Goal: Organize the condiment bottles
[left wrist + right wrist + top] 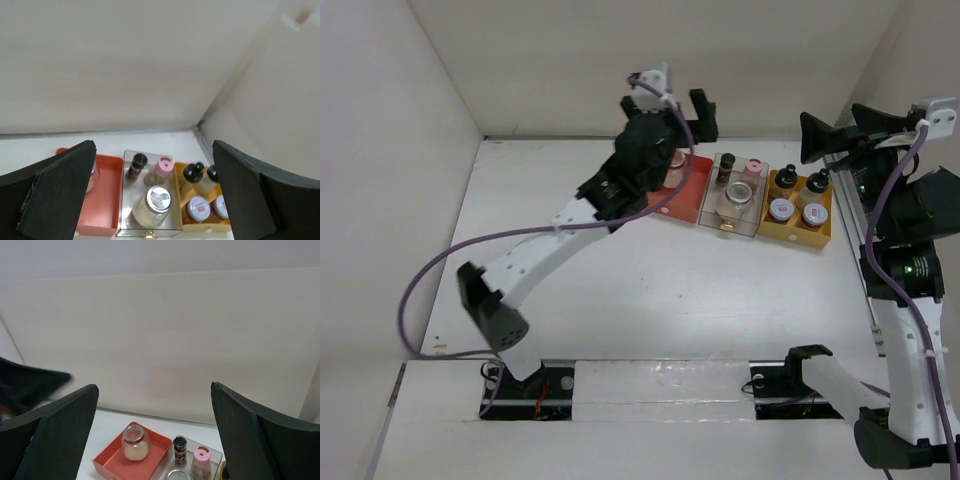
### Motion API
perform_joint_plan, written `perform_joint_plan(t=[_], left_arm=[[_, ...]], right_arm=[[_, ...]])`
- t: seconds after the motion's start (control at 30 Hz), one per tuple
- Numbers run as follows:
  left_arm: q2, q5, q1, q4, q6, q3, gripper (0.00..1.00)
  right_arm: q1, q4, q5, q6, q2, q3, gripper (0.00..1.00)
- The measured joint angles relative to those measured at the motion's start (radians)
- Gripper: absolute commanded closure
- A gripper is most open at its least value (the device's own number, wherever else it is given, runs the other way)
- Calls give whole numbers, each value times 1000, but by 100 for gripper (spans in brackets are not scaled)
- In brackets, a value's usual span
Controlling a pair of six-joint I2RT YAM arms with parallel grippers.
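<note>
My left gripper (692, 118) hangs open and empty above the far end of the red tray (692, 192), its fingers (60, 190) wide apart. One round silver-rimmed jar (134, 442) of beige powder stands in that tray. The clear tray (129, 156) holds a black-lidded dark jar (136, 166), a pink-lidded jar (161, 171) and a large silver-lidded jar (155, 204). In the yellow tray (825, 225) stand two black-capped bottles (192, 175) and two white-lidded jars (198, 207). My right gripper (845, 130) is open and empty, raised at the right of the trays.
The three trays sit side by side near the back wall (650, 70). A side wall (390, 170) closes the left, and a rail (855, 215) runs along the table's right edge beside my right arm. A purple cable (430, 280) loops off the left arm.
</note>
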Motion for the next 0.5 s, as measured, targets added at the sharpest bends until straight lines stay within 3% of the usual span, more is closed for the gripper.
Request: perform_joint_plan(t=[0.17, 0.37, 0.5], left_arm=[[-310, -116, 1, 4, -123, -298, 0], [-518, -189, 8, -96, -269, -757, 0], [-677, -183, 11, -170, -311, -963, 0]], right_arm=[[0, 4, -25, 0, -39, -94, 1], [13, -5, -77, 9, -74, -314, 1], [52, -29, -76, 10, -148, -415, 1]])
